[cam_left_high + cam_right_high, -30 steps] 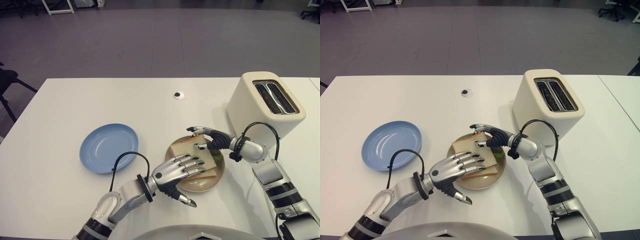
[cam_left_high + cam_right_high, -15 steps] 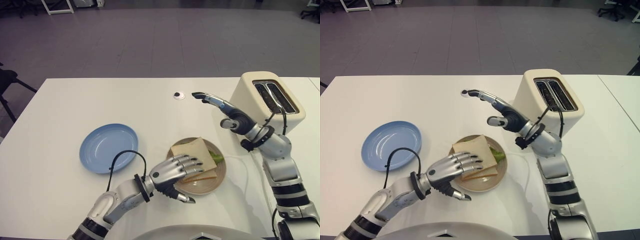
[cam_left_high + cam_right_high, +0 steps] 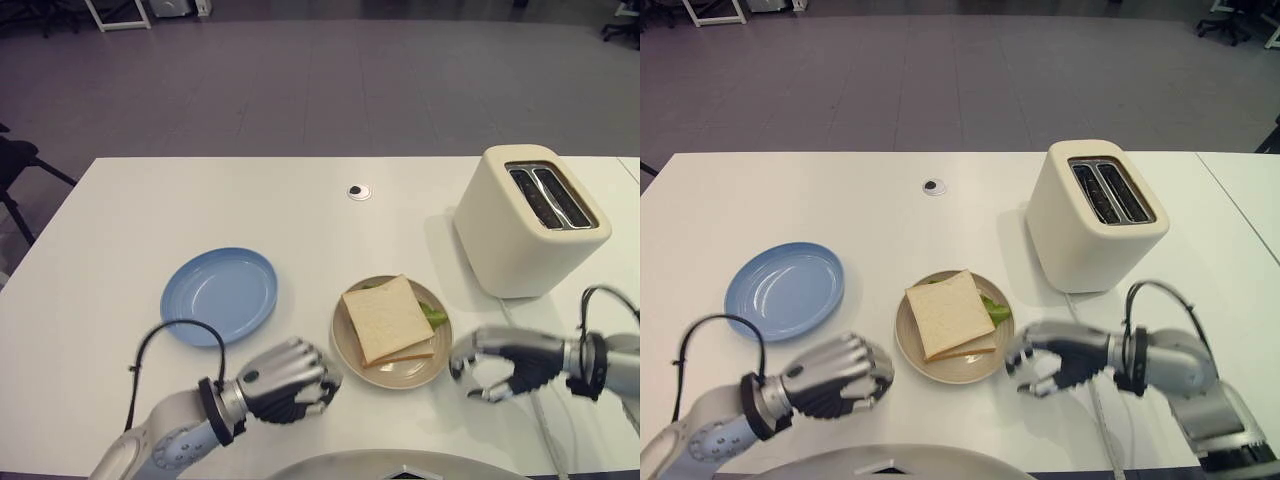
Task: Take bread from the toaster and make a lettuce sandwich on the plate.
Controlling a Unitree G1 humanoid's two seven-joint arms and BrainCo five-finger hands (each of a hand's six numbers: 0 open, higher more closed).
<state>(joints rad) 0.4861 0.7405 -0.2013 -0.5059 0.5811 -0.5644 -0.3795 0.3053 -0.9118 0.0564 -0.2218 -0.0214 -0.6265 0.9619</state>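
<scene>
Counter (image 3: 100,260): one, white, spanning the middle and lower frame and carrying everything below.
Toaster (image 3: 525,225): one, cream, upright at the right of the frame, with two dark slots on top; what the slots hold cannot be told.
Plates: two. A blue plate (image 3: 218,296) sits left of centre. A tan plate (image 3: 340,335) sits just below centre, well apart from the toaster.
Sandwich (image 3: 385,318): one, lying on the tan plate. Two bread slices are stacked, the top one slightly askew over the lower.
Lettuce (image 3: 434,316): one green leaf, poking out between the slices at the sandwich's right edge.
Robot hands: two, both low in the frame.
Left robot hand (image 3: 283,382): lower left of the tan plate, near its rim but not touching. Its fingers are curled into a loose fist around nothing.
Right robot hand (image 3: 505,362): just right of the tan plate, below the toaster. Its fingers are bent inward like a claw, clasping nothing.
Round fitting (image 3: 358,191): one, small and dark-centred, set in the counter at upper centre.
</scene>
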